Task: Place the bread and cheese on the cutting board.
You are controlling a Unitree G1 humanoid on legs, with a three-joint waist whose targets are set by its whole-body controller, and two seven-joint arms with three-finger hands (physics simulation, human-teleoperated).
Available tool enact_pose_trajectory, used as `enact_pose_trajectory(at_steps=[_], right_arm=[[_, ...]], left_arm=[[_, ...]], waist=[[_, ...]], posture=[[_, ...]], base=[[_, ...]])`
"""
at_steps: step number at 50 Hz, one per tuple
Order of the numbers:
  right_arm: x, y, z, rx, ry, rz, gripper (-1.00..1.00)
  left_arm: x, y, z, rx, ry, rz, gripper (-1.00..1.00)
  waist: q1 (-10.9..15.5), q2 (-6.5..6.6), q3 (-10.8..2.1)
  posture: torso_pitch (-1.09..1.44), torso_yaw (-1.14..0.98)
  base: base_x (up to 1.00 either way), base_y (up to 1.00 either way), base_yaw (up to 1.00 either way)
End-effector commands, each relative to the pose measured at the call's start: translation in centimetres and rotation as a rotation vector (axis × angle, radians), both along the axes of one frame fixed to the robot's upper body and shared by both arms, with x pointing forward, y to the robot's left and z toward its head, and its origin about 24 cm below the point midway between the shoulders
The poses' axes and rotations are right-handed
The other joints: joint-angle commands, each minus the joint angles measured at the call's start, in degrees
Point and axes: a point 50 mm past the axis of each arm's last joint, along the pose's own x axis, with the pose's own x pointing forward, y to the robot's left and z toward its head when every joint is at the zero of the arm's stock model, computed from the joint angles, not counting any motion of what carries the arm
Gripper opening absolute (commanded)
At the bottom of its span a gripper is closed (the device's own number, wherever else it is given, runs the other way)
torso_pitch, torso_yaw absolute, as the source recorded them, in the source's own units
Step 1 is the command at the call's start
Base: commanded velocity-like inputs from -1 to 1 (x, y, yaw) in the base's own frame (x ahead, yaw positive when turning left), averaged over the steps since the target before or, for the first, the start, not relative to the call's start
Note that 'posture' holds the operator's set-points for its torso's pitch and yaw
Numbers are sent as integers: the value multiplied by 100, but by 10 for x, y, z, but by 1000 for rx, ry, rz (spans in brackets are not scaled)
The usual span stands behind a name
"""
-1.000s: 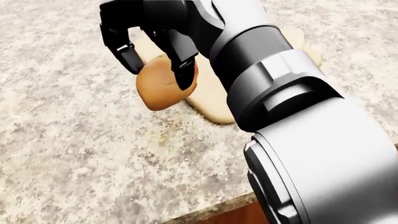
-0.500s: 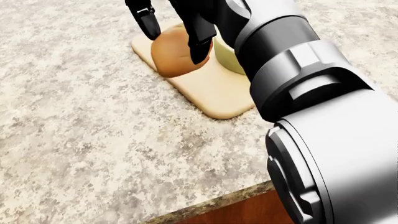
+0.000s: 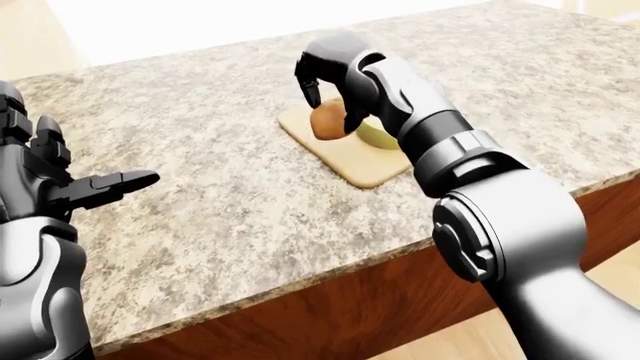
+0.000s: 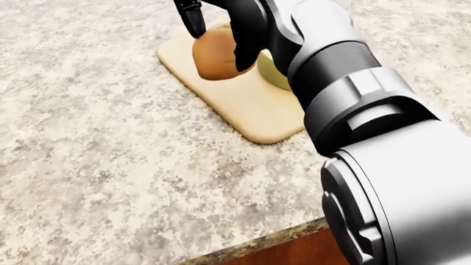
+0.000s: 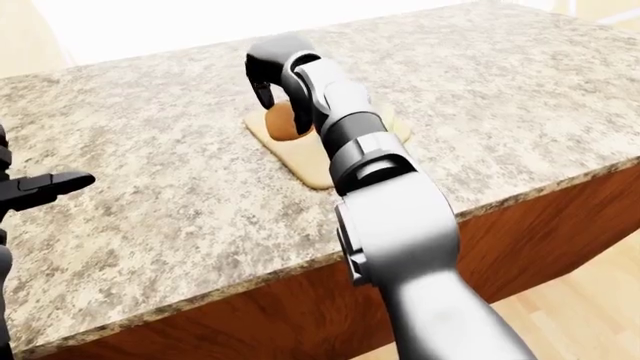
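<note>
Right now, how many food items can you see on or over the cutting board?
2. The bread is gripped in the right hand over the cutting board; the cheese lies on the board beside it, mostly hidden behind the right arm.

bread point(image 4: 215, 54) over cutting board point(image 4: 250, 105) (left end), cheese point(image 4: 271, 70) right

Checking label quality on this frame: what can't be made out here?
- Cheese: only a pale sliver shows in every view; the right forearm covers the rest.
- Bread: whether it touches the cutting board is unclear; the viewing angle doesn't settle it.
- Right hand: top cut off by the head view's upper edge.
- Left hand: absent from the head view, cut by the right-eye view's left edge.
- Board's far end: behind the arm.
</note>
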Motion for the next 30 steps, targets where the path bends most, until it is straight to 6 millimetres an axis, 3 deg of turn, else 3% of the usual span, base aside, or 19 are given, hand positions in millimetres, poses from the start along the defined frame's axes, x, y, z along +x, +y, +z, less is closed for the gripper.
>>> enact_pose_trajectory(at_steps=[1,30], right_arm=[[-4,1,28,37,-104,6,-100],[1,-5,13,76,-150,-39,-100]], left_arm=[[-5,-1,19,44,-82,6,100],[-5,1,15,40,-75,11,100]], waist=[[-2,43,-164],[16,18,-169]], posture=[[0,0],[0,0]], base=[[0,0,0],[0,0,0]])
